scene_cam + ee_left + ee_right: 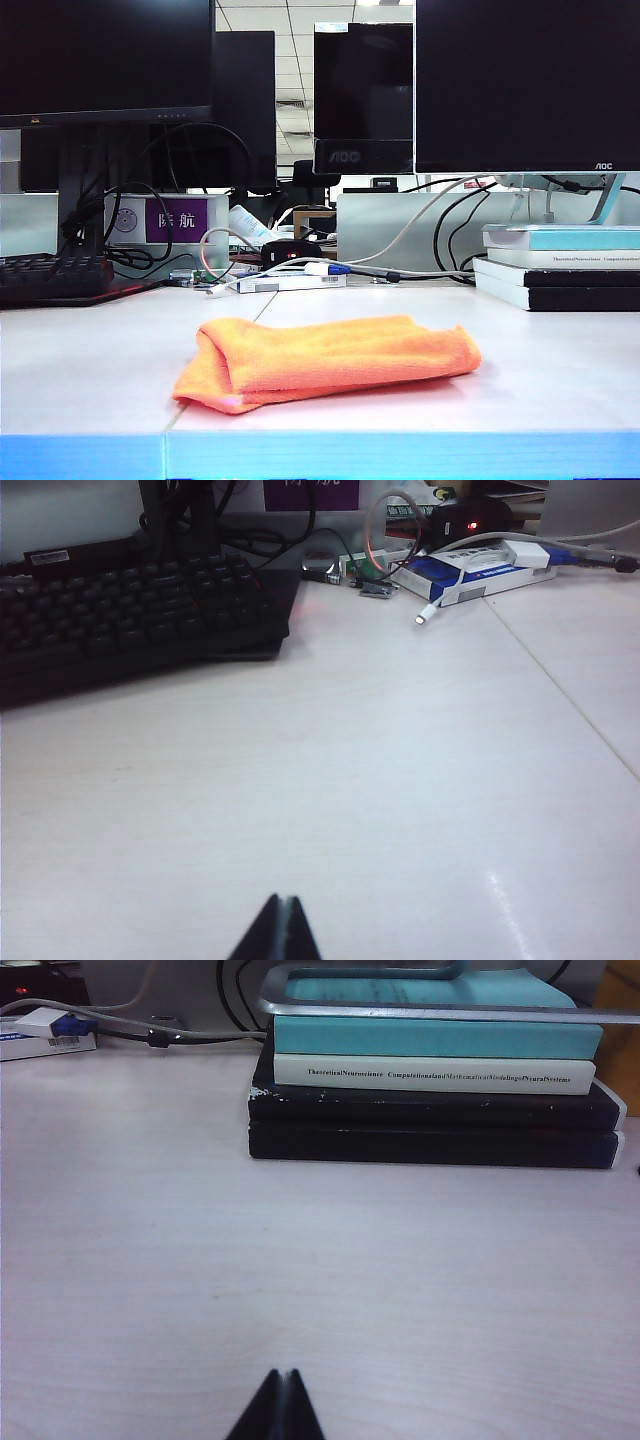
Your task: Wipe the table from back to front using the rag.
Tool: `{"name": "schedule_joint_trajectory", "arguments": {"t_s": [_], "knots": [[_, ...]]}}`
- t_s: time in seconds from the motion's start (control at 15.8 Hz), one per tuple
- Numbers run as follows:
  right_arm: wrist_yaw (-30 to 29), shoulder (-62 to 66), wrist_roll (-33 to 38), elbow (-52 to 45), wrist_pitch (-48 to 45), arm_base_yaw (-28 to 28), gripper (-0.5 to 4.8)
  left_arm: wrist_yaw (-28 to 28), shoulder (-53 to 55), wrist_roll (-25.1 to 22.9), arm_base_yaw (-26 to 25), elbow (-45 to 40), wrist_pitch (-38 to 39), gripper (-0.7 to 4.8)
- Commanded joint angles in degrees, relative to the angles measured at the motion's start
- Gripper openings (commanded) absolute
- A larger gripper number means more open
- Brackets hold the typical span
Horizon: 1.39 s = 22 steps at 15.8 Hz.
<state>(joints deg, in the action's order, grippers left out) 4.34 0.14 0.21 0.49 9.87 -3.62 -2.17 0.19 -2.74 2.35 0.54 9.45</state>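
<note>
Exterior view shows the rag (pixel 325 361) lying near the front edge of the table (pixel 560 370), about in the middle, across the thin seam between the two panels. Its long axis runs left to right, with the folded, thicker end on the left. No arm or gripper shows in this view.

Each wrist view shows only bare table ahead of its gripper. The left gripper (pixel 279 929) has its two dark tips pressed together, with nothing between them, and looks toward a black keyboard (pixel 130 615) and a tangle of cables at the back. The right gripper (pixel 279 1404) is likewise pressed together and empty, facing a stack of books (pixel 430 1090). The rag is in neither wrist view, so both grippers are apart from it.

Judging from these pictures, the task has not begun: the rag is untouched. Since it sits about at the centre, neither arm looks clearly nearer; the rag spans both panels and either arm could plausibly reach it. Whichever goes must spread its tips first, pinch the rag across its short width, and carry it back toward the cables before dragging it forward
</note>
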Motion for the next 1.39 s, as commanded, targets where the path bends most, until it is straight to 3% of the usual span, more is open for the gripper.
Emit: {"name": "schedule_joint_trajectory", "arguments": {"t_s": [0.06, 0.38, 0.44, 0.76, 1.01, 1.2, 1.39], "knots": [[-0.2, 0.0, 0.2, -0.4, -0.2, 0.0, -0.01, -0.6, -0.1, 0.2, 0.1, -0.1, 0.8, -0.06], [-0.4, 0.0, 0.2, -0.4, -0.4, 0.0, -0.01, -0.6, -0.1, 0.2, 0.1, -0.1, 0.8, -0.06], [-0.4, 0.0, 1.5, 0.0, -4.5, 0.0, -0.01, -0.5, -0.1, 0.2, 0.1, 0.1, -0.7, -0.06], [4.4, 0.0, 3.2, 8.7, -5.8, 0.0, -0.01, 5.1, 0.4, 6.3, 0.1, 7.5, -4.0, -0.06], [10.0, 3.2, 3.2, 17.7, -5.4, 0.0, -0.01, 6.5, 8.2, 6.4, 0.1, 16.5, -4.7, -0.06], [8.9, 9.8, 3.2, 24.7, -5.4, 0.0, -0.01, 6.4, 18.5, 6.1, 0.1, 25.3, -5.2, -0.06], [0.3, 22.1, 3.2, 35.5, -5.1, 0.0, -0.01, -1.1, 32.5, 6.1, 0.1, 40.6, -1.8, -0.06]]}}
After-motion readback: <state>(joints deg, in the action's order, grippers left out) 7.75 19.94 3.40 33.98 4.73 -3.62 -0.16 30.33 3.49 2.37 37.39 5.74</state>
